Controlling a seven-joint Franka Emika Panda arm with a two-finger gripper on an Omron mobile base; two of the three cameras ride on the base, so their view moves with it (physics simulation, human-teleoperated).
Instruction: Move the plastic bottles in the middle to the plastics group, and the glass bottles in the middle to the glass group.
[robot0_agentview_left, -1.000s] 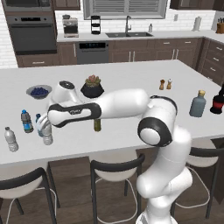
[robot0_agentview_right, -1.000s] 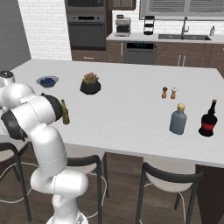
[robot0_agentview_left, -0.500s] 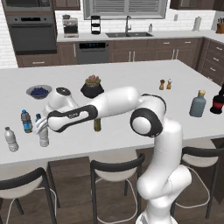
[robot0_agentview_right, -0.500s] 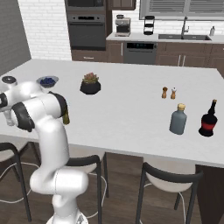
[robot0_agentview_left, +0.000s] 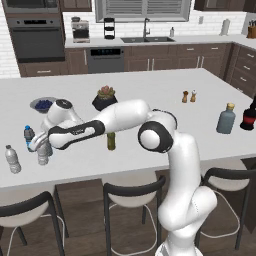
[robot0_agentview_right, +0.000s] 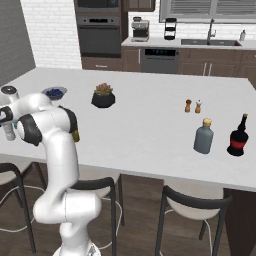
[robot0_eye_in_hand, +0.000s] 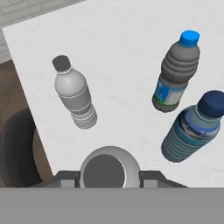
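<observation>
Whitish bottle (robot0_eye_in_hand: 109, 168) sits between the jaws, cap up, seen from above; fingers (robot0_eye_in_hand: 65, 177) close on both sides, apparently clamped. Dark grey cap. It's near the bench's (robot0_agentview_left: 150, 100) left front corner, beside three other water bottles (robot0_eye_in_hand: 177, 76).

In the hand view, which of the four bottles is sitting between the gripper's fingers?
The whitish bottle at bottom centre, seen from above, grey cap up, between the gripper fingertips. The other three stand apart on the counter.

whitish bottle (robot0_eye_in_hand: 109, 169) upright, seemingly gripped, beside plastics group (robot0_eye_in_hand: 177, 78).
</observation>
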